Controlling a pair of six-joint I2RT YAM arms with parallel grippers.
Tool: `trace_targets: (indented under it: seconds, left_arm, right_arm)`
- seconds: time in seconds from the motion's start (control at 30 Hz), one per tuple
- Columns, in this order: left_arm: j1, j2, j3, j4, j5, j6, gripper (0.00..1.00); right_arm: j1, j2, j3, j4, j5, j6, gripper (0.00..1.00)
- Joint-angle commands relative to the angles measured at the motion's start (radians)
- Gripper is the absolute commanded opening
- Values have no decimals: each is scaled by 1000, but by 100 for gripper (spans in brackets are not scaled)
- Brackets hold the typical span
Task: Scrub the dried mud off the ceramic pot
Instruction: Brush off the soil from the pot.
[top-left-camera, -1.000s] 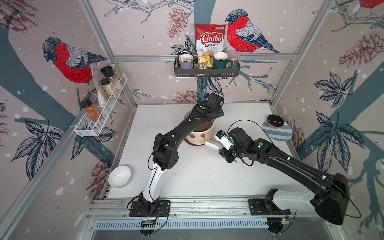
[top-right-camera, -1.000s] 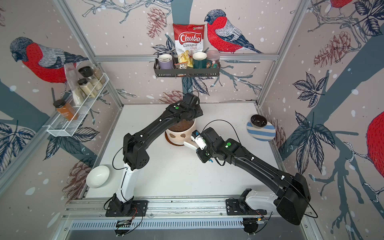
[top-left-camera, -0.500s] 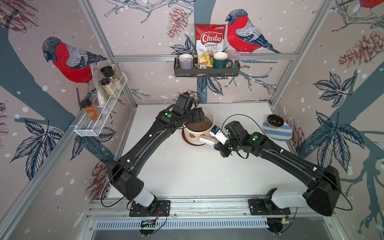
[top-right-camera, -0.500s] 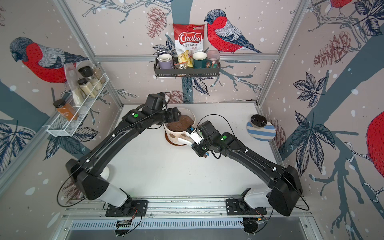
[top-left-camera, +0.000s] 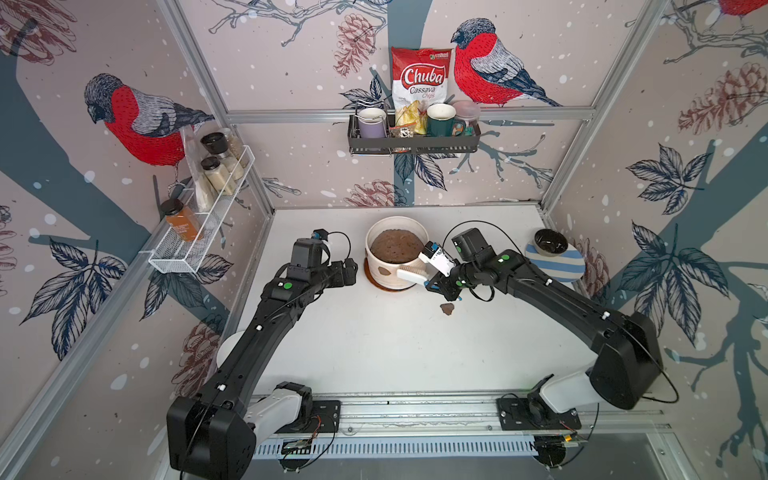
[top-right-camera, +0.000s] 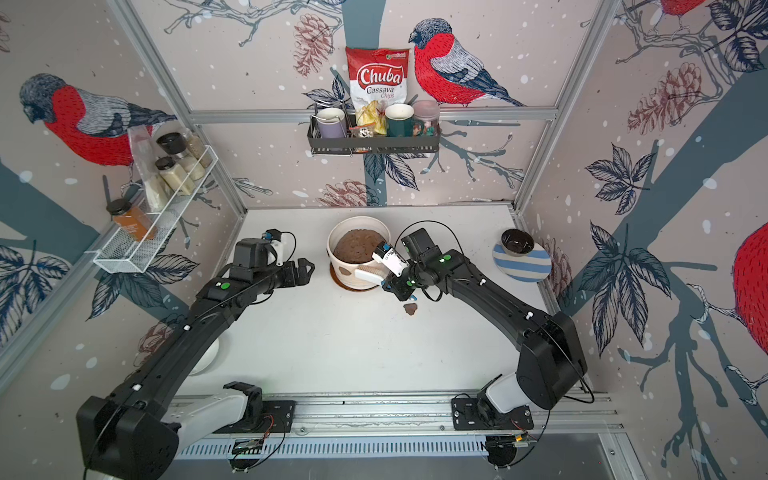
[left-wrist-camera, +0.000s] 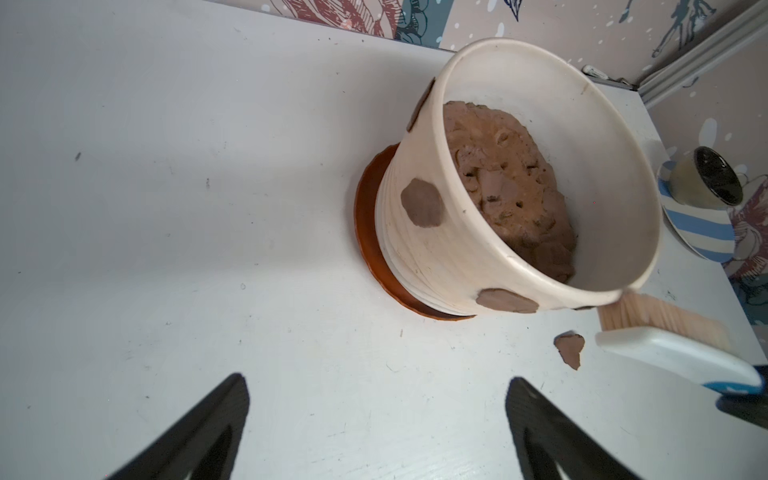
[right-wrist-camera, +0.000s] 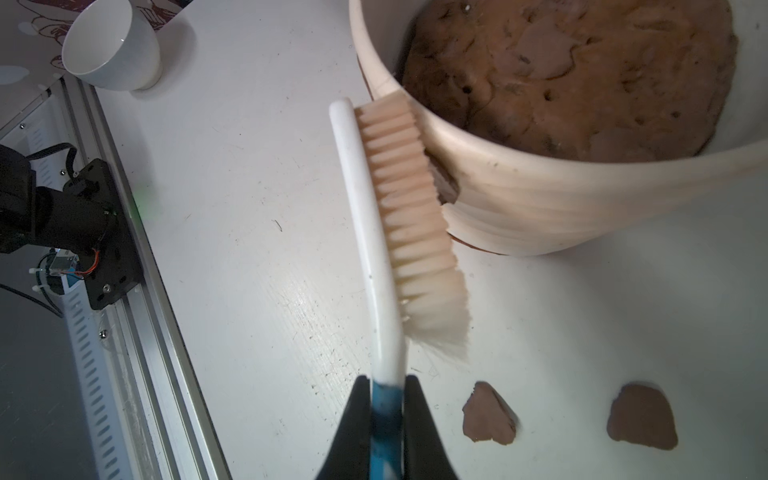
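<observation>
The cream ribbed ceramic pot (top-left-camera: 399, 277) (top-right-camera: 361, 279) stands on its brown saucer (left-wrist-camera: 368, 232), filled with brown soil. Dried mud patches (left-wrist-camera: 422, 202) (left-wrist-camera: 507, 300) stick to its wall. Two loose mud lumps (right-wrist-camera: 490, 419) (right-wrist-camera: 642, 417) lie on the table near its base. My right gripper (right-wrist-camera: 386, 382) (top-left-camera: 436, 283) is shut on the blue handle of a white brush (right-wrist-camera: 374, 208) (top-left-camera: 411, 274). The bristles press against the pot's side over a mud patch (right-wrist-camera: 446, 183). To the left of the pot my left gripper (left-wrist-camera: 376, 378) (top-left-camera: 351, 270) is open, holds nothing and does not touch the pot.
A white bowl (right-wrist-camera: 112, 45) sits at the table's front left, partly under my left arm. At the right edge, a black bowl (top-left-camera: 550, 243) rests on a striped plate (top-left-camera: 559, 268). Wall shelves hang at the back and left. The arms' mounting rail (top-left-camera: 415, 409) runs along the front.
My left gripper has opened and drawn back from the pot's rim to the left. The right gripper has kept the brush at the pot's side.
</observation>
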Motion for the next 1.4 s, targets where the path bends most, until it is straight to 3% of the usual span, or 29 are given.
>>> trace_targets:
  seconds: [0.0,0.37,0.57,0.7,0.83,0.93,1.07,1.2,1.37]
  left_arm:
    - [4,-13,-12,102,36,51,96]
    - [4,-78,-82,155,18,71,96]
    - [4,-87,-96,170,45,81,96]
    - [4,-96,-114,226,190,114,95]
    - [-5,-102,-138,338,407,156,91]
    - [-64,-81,-59,246,412,258,88]
    - [-213,-8,102,37,278,479,89]
    - [-284,134,258,-104,218,578,91]
    - [-305,354,483,-307,227,738,85]
  right_arm:
    - [-26,8,-3,13,-17,53,0]
    - [-81,-115,-189,85,7,63,0]
    - [-81,-186,-182,49,-59,79,0]
    - [-107,-241,-119,5,-50,157,0]
    - [-203,-313,-76,31,41,374,0]
    - [-310,-340,-77,79,68,584,0]
    - [-403,-353,-78,84,105,774,0]
    - [-418,-366,-77,53,184,801,0]
    - [-420,-380,-140,69,266,787,0]
